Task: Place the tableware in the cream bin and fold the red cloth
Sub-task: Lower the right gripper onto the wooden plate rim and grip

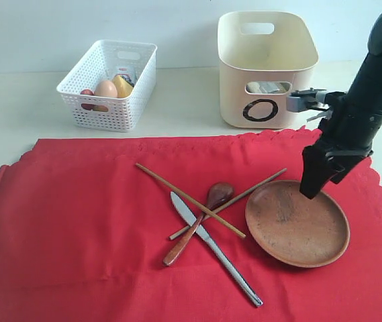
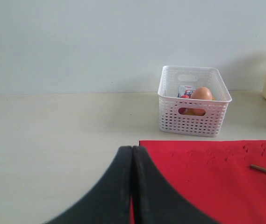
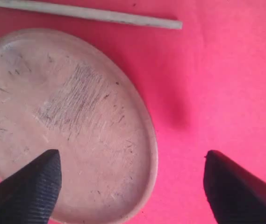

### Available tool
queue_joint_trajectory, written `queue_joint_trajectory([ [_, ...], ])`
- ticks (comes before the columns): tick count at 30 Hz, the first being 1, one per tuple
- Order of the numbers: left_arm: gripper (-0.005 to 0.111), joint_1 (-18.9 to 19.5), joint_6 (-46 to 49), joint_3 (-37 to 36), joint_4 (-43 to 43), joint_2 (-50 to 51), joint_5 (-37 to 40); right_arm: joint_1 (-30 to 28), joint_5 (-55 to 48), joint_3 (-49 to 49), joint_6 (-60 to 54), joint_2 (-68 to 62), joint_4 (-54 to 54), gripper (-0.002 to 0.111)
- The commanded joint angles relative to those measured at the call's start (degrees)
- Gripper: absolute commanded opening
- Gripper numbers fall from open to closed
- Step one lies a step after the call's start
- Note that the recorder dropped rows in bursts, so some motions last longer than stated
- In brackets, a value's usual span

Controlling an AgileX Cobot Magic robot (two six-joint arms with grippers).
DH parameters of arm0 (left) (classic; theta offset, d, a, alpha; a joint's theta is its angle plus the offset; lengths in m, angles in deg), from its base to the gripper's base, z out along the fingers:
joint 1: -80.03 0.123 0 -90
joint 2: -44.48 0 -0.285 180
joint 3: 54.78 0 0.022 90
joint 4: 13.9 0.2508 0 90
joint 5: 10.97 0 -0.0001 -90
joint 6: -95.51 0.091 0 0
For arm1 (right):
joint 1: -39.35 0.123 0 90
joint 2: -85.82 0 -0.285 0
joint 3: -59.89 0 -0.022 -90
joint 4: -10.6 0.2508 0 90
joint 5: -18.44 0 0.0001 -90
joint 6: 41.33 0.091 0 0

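My right gripper stands wide apart and holds nothing. One finger hangs above the inside of the brown plate and the other above bare red cloth outside it, so the rim runs between them. I judge this to be the approach to a rim pinch, with no touch yet. In the exterior view I hover just over the plate's far edge.

The plate looks stiff and matte, wood or clay, I cannot tell which. Fine scratch marks cross its flat middle, and its lip is low and rounded. It lies flat on soft fabric at the right of the cloth, so the lip is the only hold I see. I expect it to have some weight and to tilt down from a one-sided pinch. I should bite well over the rim and lift slowly. The outer finger may also catch the cloth beneath.

Beside the plate, toward the cloth's middle, the chopsticks, the wooden spoon and the knife lie crossed in a heap, one chopstick's tip near the plate. Off the cloth behind my arm stands the cream bin, and a white lattice basket sits farther left.

My left gripper is pressed shut on nothing, high over the cloth's edge, well apart from the tableware.
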Motion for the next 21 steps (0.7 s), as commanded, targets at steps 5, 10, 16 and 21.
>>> queue_joint_trajectory([
  [5,0.0,0.05,0.16,-0.17,0.08,-0.36,-0.12,-0.19,7.02,-5.03,-8.44,0.64,5.33,0.064],
  [10,0.0,0.05,0.16,-0.17,0.08,-0.36,-0.12,-0.19,11.1,-7.8,-9.16,0.64,5.37,0.043],
  [16,0.0,0.05,0.16,-0.17,0.08,-0.36,-0.12,-0.19,10.93,-8.0,-10.21,0.64,4.98,0.023],
  [21,0.0,0.05,0.16,-0.17,0.08,-0.36,-0.12,-0.19,11.04,-8.0,-10.21,0.64,4.98,0.0],
])
